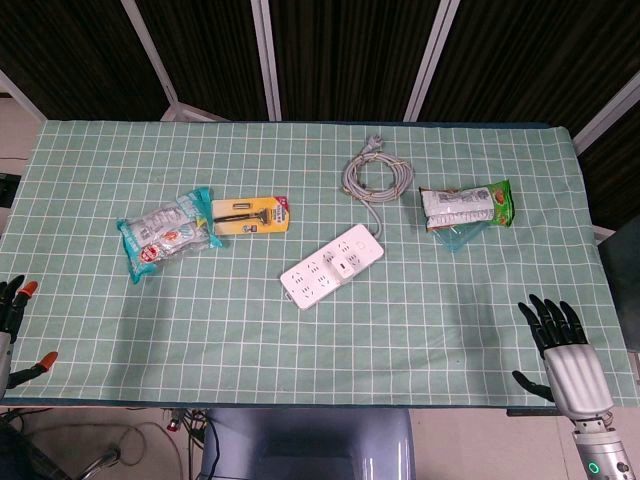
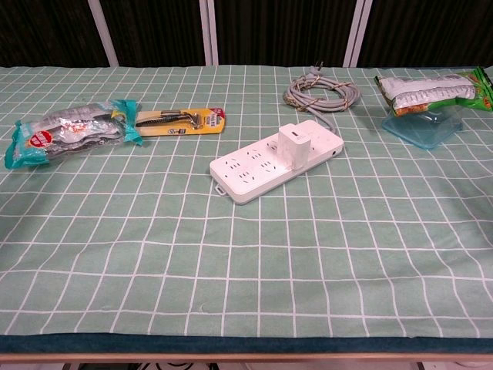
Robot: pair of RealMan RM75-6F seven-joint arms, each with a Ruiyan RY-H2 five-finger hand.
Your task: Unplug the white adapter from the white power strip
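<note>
A white power strip (image 1: 332, 266) (image 2: 274, 160) lies diagonally at the middle of the green checked table. A white adapter (image 1: 343, 262) (image 2: 296, 146) stands plugged into it, toward its far right end. The strip's grey cord (image 1: 377, 178) (image 2: 322, 94) lies coiled behind it. My right hand (image 1: 562, 353) hovers at the near right table edge with its fingers spread, holding nothing, well away from the strip. Only the fingertips of my left hand (image 1: 14, 325) show at the near left edge in the head view, apart and empty. Neither hand shows in the chest view.
A plastic-wrapped packet (image 1: 165, 233) (image 2: 65, 131) lies at the left, with a yellow carded tool (image 1: 250, 214) (image 2: 179, 121) beside it. At the right a green-labelled packet (image 1: 465, 207) (image 2: 429, 89) rests on a clear blue tray (image 1: 458, 236) (image 2: 422, 125).
</note>
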